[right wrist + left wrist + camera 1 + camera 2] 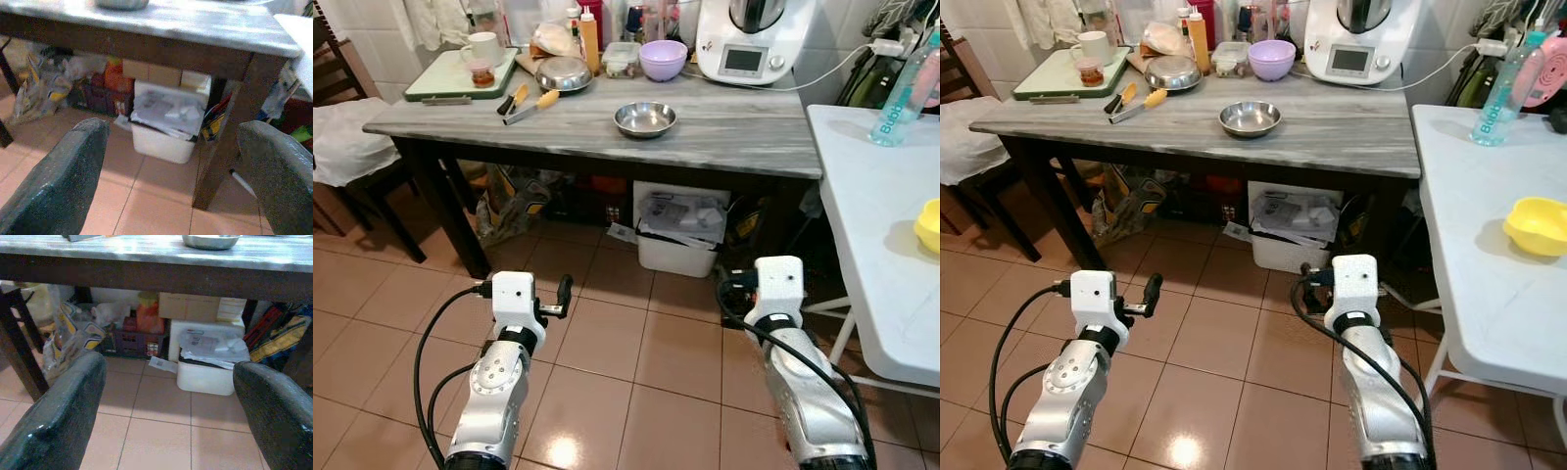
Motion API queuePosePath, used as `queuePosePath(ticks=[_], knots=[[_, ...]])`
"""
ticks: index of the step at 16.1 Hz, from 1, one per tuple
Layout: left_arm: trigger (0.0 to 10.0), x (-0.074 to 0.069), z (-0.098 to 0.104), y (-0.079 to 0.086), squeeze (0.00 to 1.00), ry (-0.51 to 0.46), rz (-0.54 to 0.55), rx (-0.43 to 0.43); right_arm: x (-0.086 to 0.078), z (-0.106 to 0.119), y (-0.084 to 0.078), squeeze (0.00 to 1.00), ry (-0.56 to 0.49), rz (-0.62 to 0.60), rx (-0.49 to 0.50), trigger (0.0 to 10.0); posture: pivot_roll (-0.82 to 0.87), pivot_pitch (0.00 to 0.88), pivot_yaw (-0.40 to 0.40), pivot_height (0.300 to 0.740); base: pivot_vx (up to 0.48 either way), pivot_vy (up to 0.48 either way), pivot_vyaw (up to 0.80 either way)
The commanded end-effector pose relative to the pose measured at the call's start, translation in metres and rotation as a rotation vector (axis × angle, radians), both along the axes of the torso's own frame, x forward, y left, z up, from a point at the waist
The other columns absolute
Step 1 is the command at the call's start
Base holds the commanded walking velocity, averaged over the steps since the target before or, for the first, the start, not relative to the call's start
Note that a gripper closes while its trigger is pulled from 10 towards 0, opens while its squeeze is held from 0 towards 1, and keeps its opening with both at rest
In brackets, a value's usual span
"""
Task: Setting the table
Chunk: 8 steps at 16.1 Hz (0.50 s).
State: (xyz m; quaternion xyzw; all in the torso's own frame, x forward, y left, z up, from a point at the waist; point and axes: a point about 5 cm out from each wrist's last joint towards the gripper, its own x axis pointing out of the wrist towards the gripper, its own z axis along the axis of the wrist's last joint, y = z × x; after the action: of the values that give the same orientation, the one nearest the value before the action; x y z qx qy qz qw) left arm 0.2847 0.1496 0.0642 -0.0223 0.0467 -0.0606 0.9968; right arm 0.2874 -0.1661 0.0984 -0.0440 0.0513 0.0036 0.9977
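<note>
Nearest, both arms are held at about table-top height over the tiled floor (636, 362), short of the table. The left pincer (166, 396) is spread wide and empty, its two black fingers (54, 416) framing the clutter under the table; the right pincer (171, 161) is likewise wide and holds nothing.

Beyond them stands the grey table (724, 132), its front edge facing the robot, with a white bin (680, 240) and bags stowed beneath.

The likeliest thing to fetch for the setting is the steel bowl (645, 118), sitting upright near the middle of the table, ahead of and about level with both pincers and roughly between them. Being round, it has no long axis to align with. Neither arm looks clearly nearer; the right has slightly more open tabletop around its approach. To the bowl's left lies a pair of tongs, yellow tips angled away toward the back. Bare surface surrounds the bowl on the near side.

To the right, the white table (1489, 245) carries a yellow bowl (1538, 225) and has free room for placing things.

Farthest back, a purple bowl (663, 59) and a kitchen machine (744, 44) crowd the wall.
</note>
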Motion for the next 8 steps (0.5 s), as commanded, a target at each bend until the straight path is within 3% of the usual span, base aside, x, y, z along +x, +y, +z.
queuePosePath(ticks=[1,4,8], knots=[[10.0,0.002,0.005,-0.002,0.0,-0.023,-0.015,0.015,0.0,0.008,-0.006,0.0,-0.045,-0.036,-0.041,10.0,-0.04,0.036,0.043,0.74,0.0,0.0,0.0],[10.0,0.003,0.009,-0.008,0.0,-0.048,-0.035,-0.009,-0.002,0.023,-0.012,0.0,-0.132,-0.043,-0.128,10.0,-0.05,0.035,0.04,0.74,0.0,0.0,-0.36],[10.0,-0.001,0.008,-0.002,0.0,-0.043,-0.028,-0.009,-0.013,0.015,-0.019,0.0,-0.106,-0.066,-0.101,10.0,-0.05,0.036,0.041,0.74,0.0,0.0,-0.66]])
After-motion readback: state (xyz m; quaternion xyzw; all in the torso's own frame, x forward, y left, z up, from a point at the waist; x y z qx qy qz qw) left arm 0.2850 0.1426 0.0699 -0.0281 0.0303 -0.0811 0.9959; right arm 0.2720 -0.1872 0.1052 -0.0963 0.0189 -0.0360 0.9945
